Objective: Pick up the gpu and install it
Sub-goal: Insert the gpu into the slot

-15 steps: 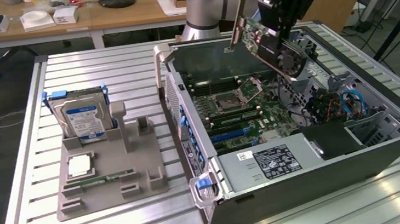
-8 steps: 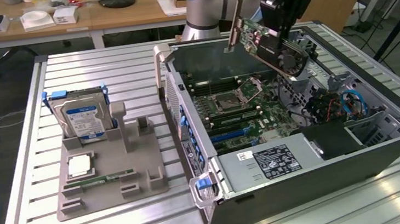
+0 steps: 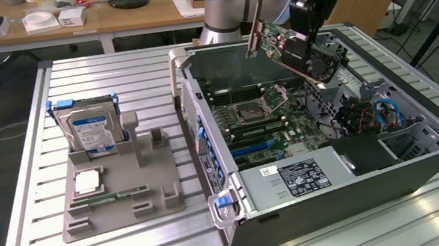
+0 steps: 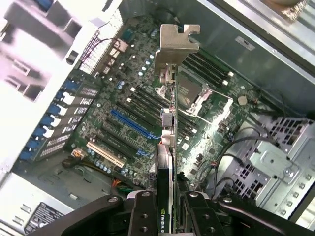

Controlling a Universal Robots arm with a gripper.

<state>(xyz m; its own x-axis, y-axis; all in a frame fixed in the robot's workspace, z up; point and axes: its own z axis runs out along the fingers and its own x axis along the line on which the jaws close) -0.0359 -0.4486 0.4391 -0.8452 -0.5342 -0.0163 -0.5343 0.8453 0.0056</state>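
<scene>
My gripper (image 3: 307, 32) is shut on the gpu (image 3: 297, 52) and holds it in the air over the open computer case (image 3: 424, 118). The card hangs tilted, its green board and black fan side showing, with the silvery bracket (image 3: 255, 26) toward the back wall of the case. In the wrist view the gpu (image 4: 167, 147) stands edge-on between my fingers (image 4: 142, 216). Its bracket (image 4: 175, 44) points away from me. Below it lies the motherboard (image 4: 98, 132) with a blue slot (image 4: 129, 123) and a beige slot (image 4: 106, 154).
A grey holder (image 3: 158, 192) on the slatted table at the exterior view's left carries a blue-labelled hard drive (image 3: 87, 126), a processor (image 3: 87, 181) and a memory stick (image 3: 118, 196). Inside the case are the power supply (image 3: 297, 179), cables (image 3: 384, 113) and a drive cage (image 4: 268, 167).
</scene>
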